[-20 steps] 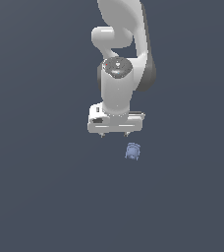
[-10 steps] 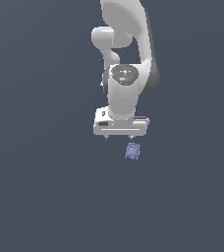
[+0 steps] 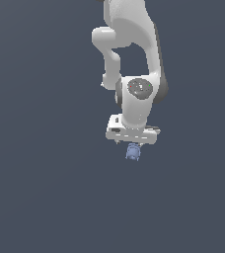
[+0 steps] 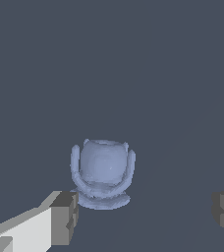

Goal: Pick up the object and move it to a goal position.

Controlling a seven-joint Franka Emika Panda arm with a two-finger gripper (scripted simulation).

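Here the white arm [image 3: 134, 74] reaches down from the top centre of the exterior view, and its tool [image 3: 132, 144] sits just above the object [image 3: 132, 152], a small periwinkle-blue lump slightly below the frame's centre on the dark grey worktop [image 3: 45, 188]. In the wrist view the object [image 4: 103, 172] stands between and beyond the two grey fingertips [image 4: 66, 216], which are spread wide apart and grip nothing.
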